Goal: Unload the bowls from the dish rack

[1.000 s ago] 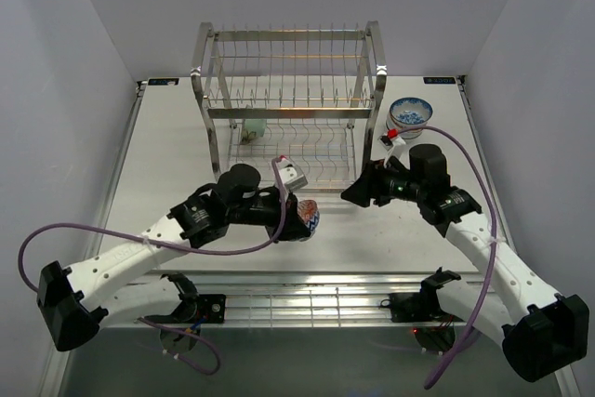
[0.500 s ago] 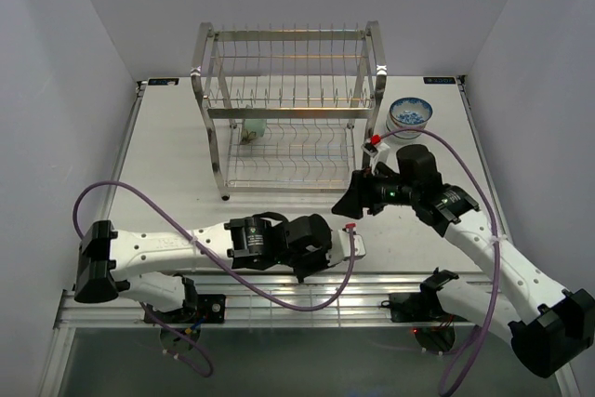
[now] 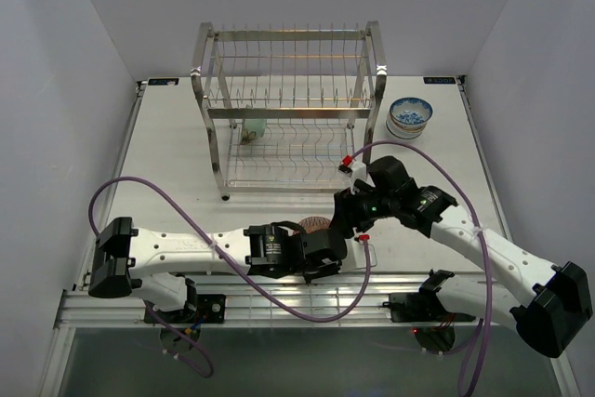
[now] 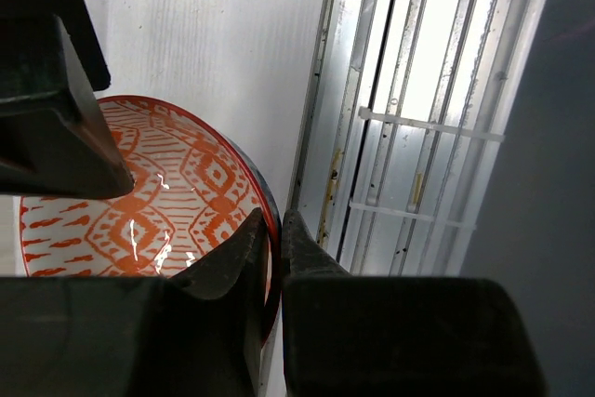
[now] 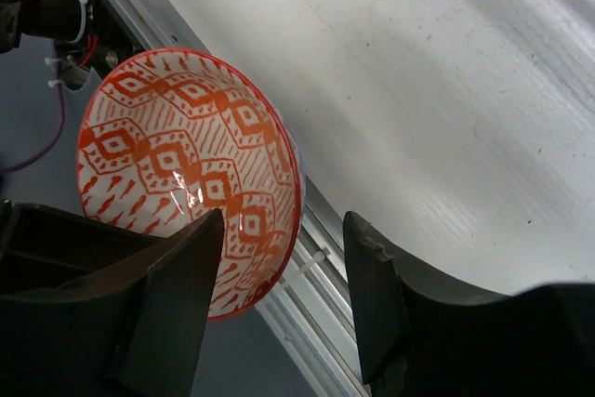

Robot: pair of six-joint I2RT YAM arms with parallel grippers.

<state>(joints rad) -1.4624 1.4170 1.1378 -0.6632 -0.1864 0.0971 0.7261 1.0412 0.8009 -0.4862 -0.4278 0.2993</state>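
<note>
Bowl (image 5: 177, 155): round ceramic, orange-on-white, lower centre, top view.
I see left gripper (image 4: 274, 230) clamped on its rim, right gripper (image 5: 286, 222) open beside it.

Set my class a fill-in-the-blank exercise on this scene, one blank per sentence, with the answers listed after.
1. The left fingers pinch the ____ of the orange-patterned bowl.
2. The right fingers stand ____ at that bowl's edge.
3. A pale green bowl stands on the dish rack's ____ tier.
4. The blue-and-white bowl sits on the table to the ____ of the dish rack.
Missing words: rim, open, lower, right.
</note>
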